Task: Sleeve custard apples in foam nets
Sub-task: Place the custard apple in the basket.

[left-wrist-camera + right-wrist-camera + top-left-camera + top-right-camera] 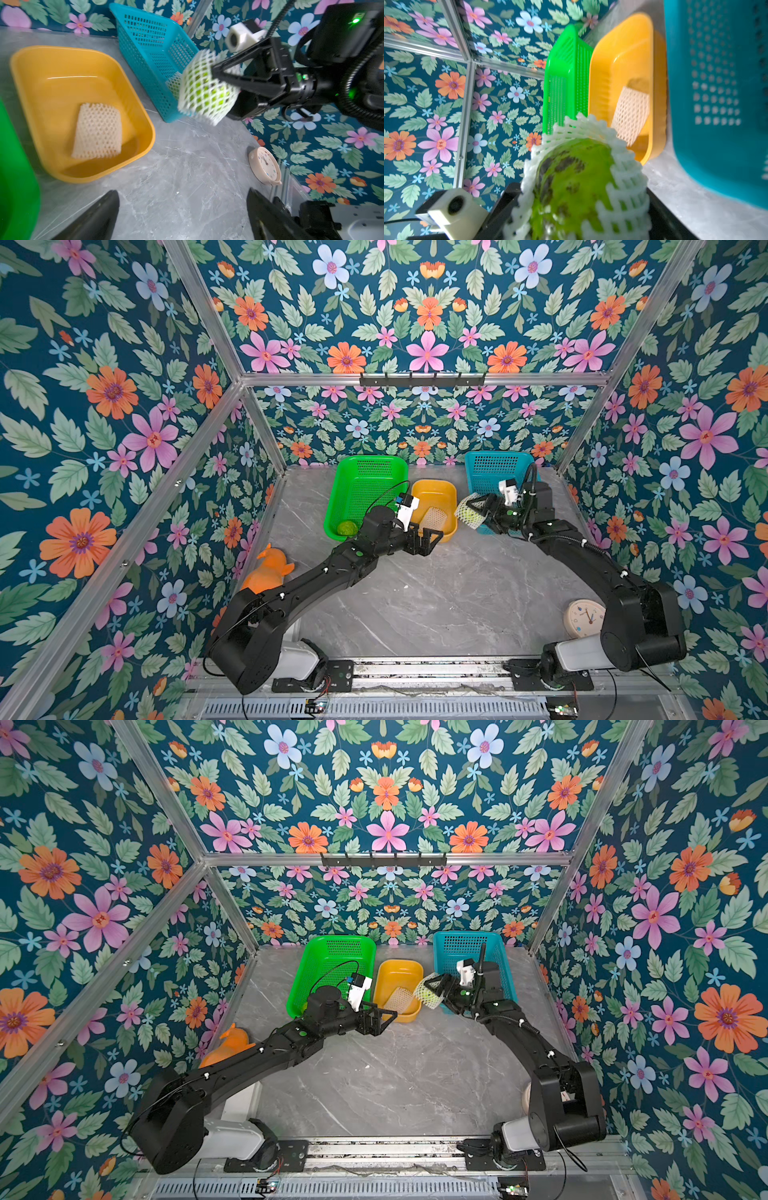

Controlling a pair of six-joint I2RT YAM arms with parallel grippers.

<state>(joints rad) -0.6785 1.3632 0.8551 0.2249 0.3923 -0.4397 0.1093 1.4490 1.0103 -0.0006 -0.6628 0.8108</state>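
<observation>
My right gripper is shut on a custard apple sleeved in a white foam net, held in the air by the blue basket's near corner. The net covers the fruit's sides and its green end shows in the right wrist view. My left gripper is open and empty over the grey table, just in front of the yellow tub. A flat cream foam net lies in that tub. A bare custard apple sits in the near corner of the green basket.
The blue basket stands at the back right, partly behind the right arm. An orange plush toy lies at the table's left edge under the left arm. A round cream clock lies near the right arm's base.
</observation>
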